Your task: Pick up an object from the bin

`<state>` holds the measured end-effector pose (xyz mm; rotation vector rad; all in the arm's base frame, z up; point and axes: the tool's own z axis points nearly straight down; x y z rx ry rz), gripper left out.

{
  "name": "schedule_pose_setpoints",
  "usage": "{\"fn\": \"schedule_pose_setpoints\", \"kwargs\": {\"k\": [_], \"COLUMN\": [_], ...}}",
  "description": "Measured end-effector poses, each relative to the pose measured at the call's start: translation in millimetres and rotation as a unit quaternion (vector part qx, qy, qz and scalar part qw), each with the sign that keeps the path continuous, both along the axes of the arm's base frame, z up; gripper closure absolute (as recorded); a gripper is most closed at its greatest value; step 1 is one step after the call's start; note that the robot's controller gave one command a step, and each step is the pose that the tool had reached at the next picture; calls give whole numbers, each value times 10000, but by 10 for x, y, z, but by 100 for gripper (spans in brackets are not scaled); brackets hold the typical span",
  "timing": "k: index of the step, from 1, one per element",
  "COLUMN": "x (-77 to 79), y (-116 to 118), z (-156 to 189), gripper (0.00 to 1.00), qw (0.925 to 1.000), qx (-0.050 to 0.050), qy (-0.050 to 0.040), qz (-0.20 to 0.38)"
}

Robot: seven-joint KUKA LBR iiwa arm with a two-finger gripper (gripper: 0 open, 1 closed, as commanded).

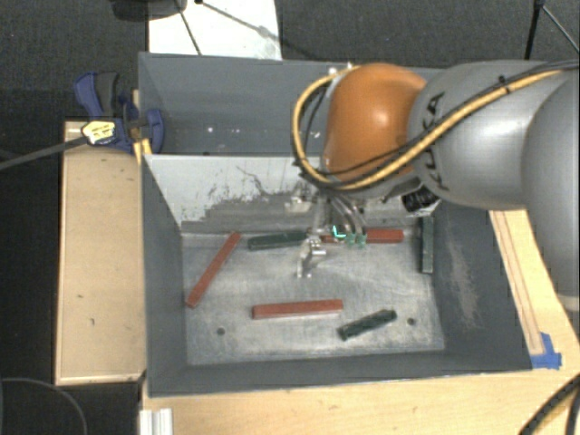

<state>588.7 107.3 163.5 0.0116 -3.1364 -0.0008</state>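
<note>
**Gripper low at the back of the bin, beside a dark green stick**

The dark green stick (275, 240) is a short, slim, straight bar with a dull finish. It lies flat on the floor of the bin (227, 107), close to the back wall and roughly parallel to it. Its right end is just beside the gripper (312, 257).

The arm (507, 143) reaches in from the right, thick and silver-grey. Its wrist carries a rounded, glossy orange cover (372, 120), and a yellow-and-black cable (471, 107) loops around it. The wrist points downward, and the pale metal gripper hangs near the floor in the back half of the bin. Whether the gripper is open, closed or gripping anything cannot be told.

A short red stick (385, 236) lies by the back wall to the right of the gripper, partly hidden by the wrist. A long reddish-brown stick (213, 270) lies at a slant on the left. A similar brown-red bar (297, 310) lies flat near the front, well apart from the gripper. To the right of that bar is a second green stick (367, 324), slightly angled. A narrow grey bar (425, 243) lies along the foot of the right wall.

The bin is grey metal with sloping walls. Its floor is scuffed and speckled, and the back wall is scratched.
</note>
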Motion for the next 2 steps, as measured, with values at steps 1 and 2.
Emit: {"fn": "schedule_pose_setpoints", "kwargs": {"k": [1, 2], "x": [18, -759], "y": [-5, -365], "z": [48, -871], "gripper": [0, 100], "qw": [10000, 9976], "qx": [4, -2], "qy": [-41, -21], "qz": [-12, 696]}}
